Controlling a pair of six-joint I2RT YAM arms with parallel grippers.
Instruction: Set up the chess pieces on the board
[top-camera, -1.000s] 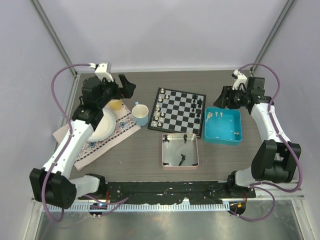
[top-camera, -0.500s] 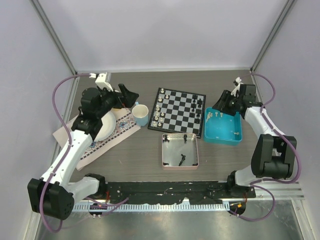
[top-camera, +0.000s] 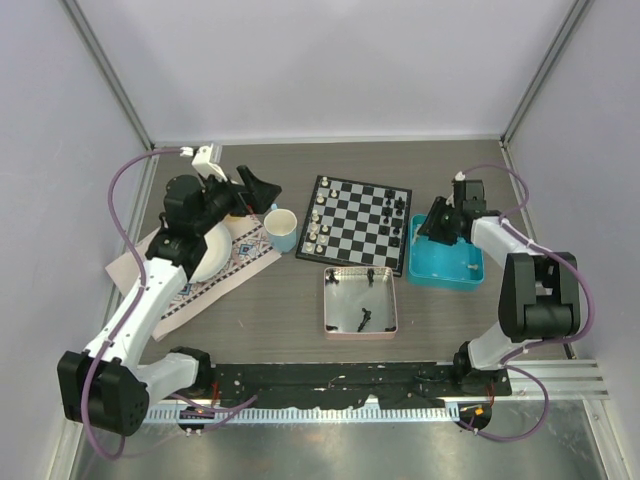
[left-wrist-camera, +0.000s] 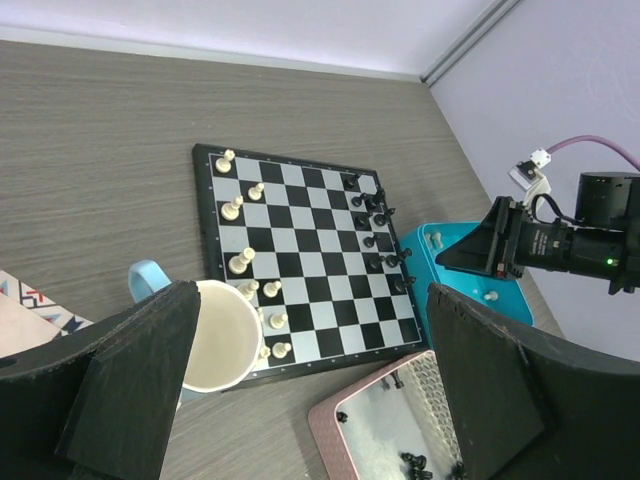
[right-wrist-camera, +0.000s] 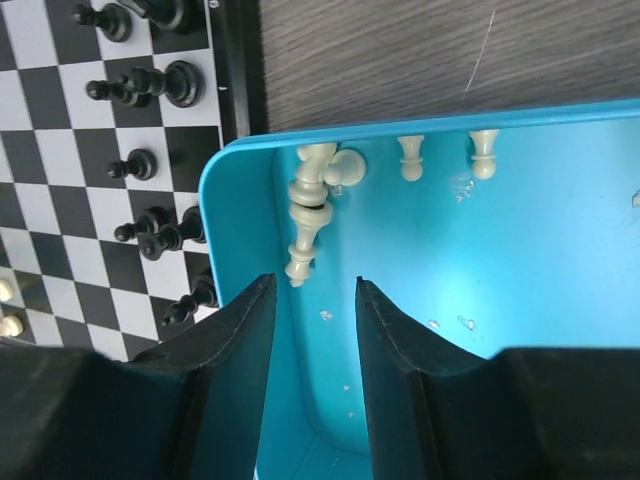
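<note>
Right gripper (right-wrist-camera: 312, 295) empty, jaws narrowly apart, over blue tray (right-wrist-camera: 560, 250). White pieces (right-wrist-camera: 305, 215) lie tangled there: risk pinching two. Left gripper (left-wrist-camera: 312, 360) wide apart.

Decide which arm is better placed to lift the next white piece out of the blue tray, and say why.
Right. The right tool hangs open and empty over the blue tray, just short of the white pieces in its corner. The left tool hovers open near the cup, across the board.
</note>
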